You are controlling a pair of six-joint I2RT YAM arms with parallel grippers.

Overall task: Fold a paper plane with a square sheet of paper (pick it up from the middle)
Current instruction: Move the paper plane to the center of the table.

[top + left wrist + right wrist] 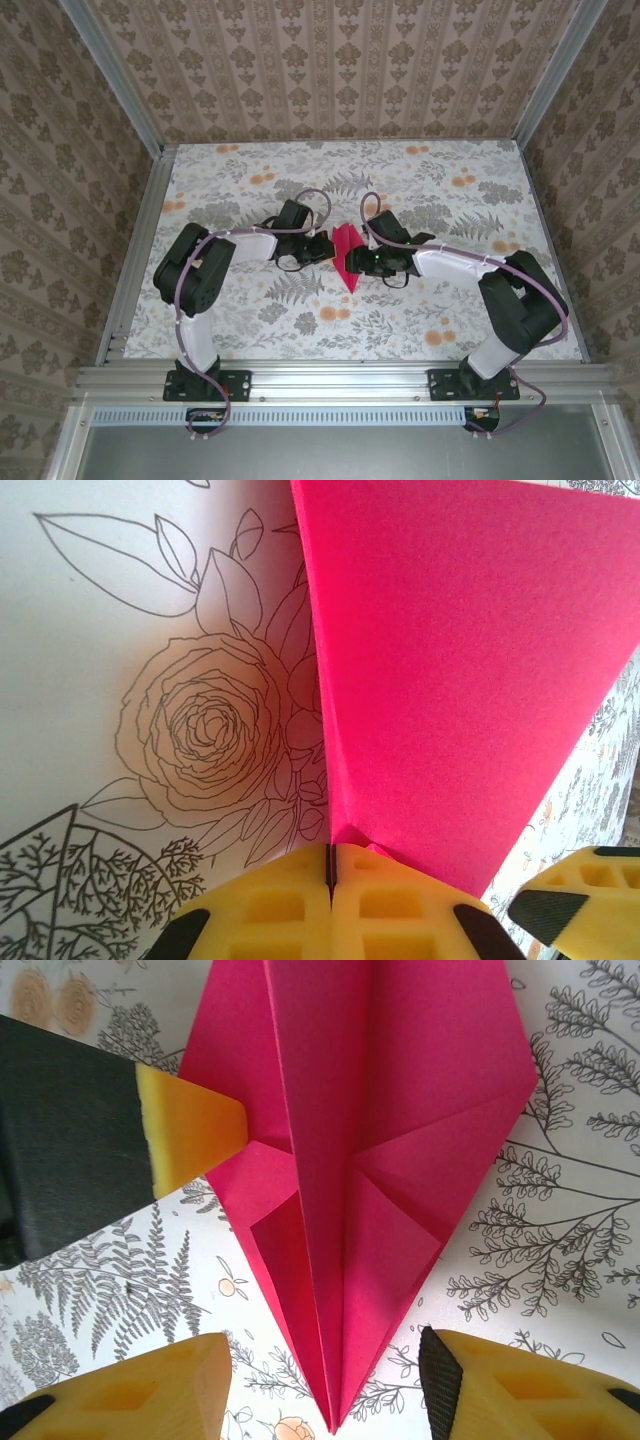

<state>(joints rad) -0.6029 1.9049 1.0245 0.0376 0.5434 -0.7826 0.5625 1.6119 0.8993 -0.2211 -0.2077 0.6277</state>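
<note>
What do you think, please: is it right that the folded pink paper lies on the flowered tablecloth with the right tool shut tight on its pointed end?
Not quite: the right tool is open, not shut. The right wrist view shows its fingers apart, one either side of the pointed end of the folded pink paper, which does lie on the flowered tablecloth.

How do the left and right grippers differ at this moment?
The left gripper is shut, pinching the paper plane; the right gripper is open, holding nothing. The left gripper meets the plane at its side edge, while the right gripper straddles its pointed tip. Both are yellow-tipped and close to the plane.
</note>
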